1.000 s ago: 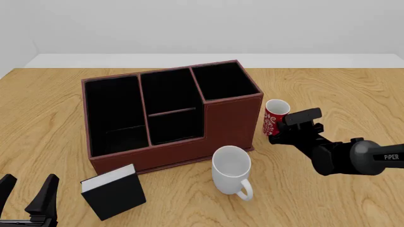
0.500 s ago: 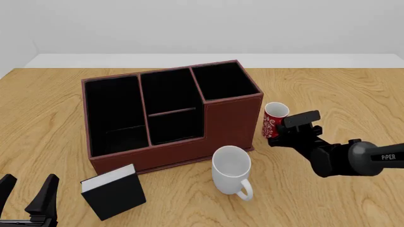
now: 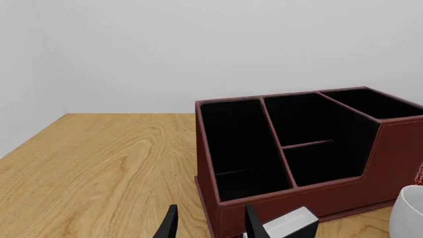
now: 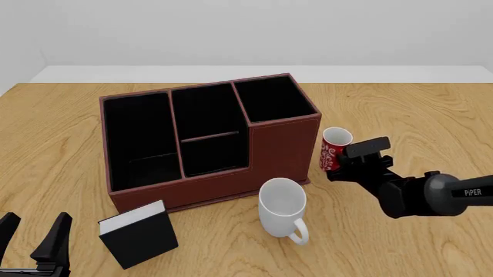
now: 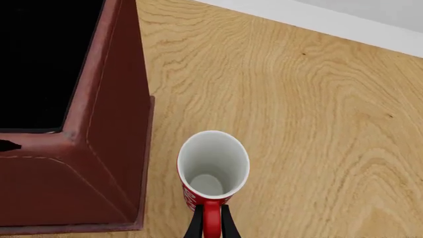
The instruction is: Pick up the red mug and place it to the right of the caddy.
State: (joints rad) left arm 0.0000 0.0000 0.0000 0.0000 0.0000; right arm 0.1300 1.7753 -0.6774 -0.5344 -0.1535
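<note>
Two pincers: one per arm, on a wooden tabletop [image 4: 431,109].
Right pincer [image 4: 343,163]: right of centre in the front view, clamped on the handle of the red mug [image 4: 334,149].
Red mug: upright, just right of the caddy [image 4: 281,144], near its right wall.
Left pincer [image 4: 34,238]: lower left corner, fingers apart, holding nothing.
Others: white mug [image 4: 282,209] and black box [image 4: 138,232] in front of the caddy.

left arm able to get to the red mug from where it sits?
Probably not. The left gripper is open at the near left corner, while the red mug stands right of the caddy, which is between them, and the right gripper is shut on its handle.
</note>
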